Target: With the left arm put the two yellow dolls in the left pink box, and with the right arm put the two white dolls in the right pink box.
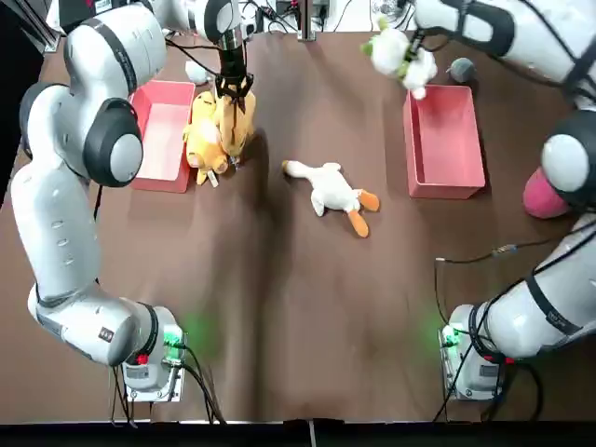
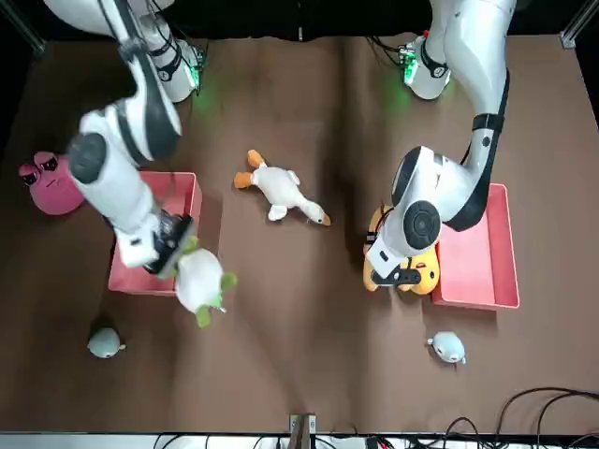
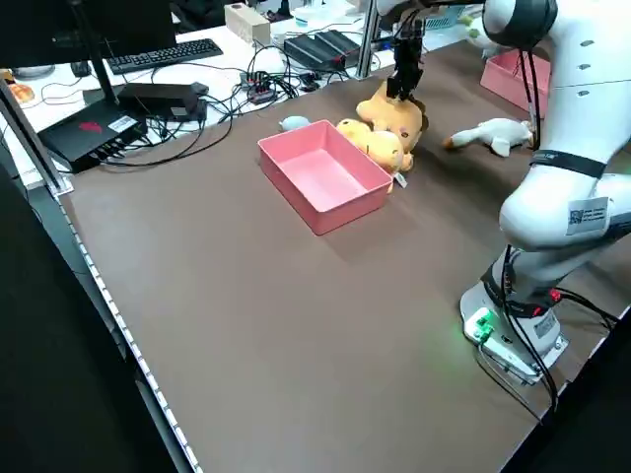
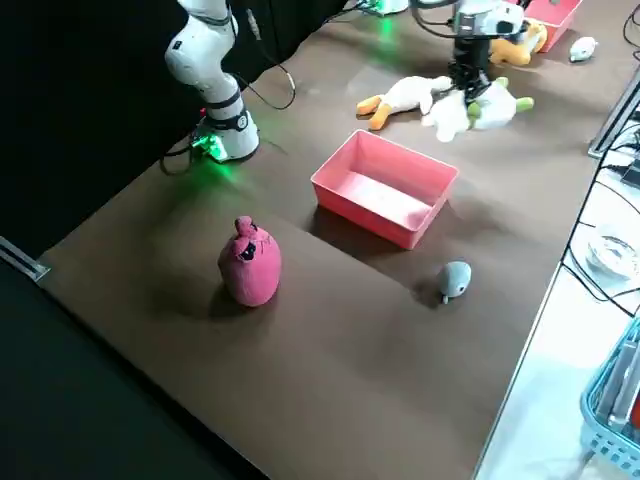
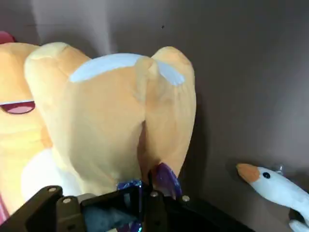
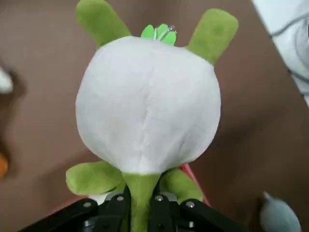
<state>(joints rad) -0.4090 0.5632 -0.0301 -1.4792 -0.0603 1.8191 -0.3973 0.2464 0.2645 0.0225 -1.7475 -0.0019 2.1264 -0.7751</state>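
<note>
The white-and-green doll is held by its neck in the right gripper, near the right pink box. The left gripper is seemingly closed on a yellow doll, beside the left pink box.

A brown tabletop spreads beneath both grippers; beyond its edge, a white desk carries a black keyboard.

A robotics lab: bolted robot arms, cable tangles, monitor, keyboard.
</note>
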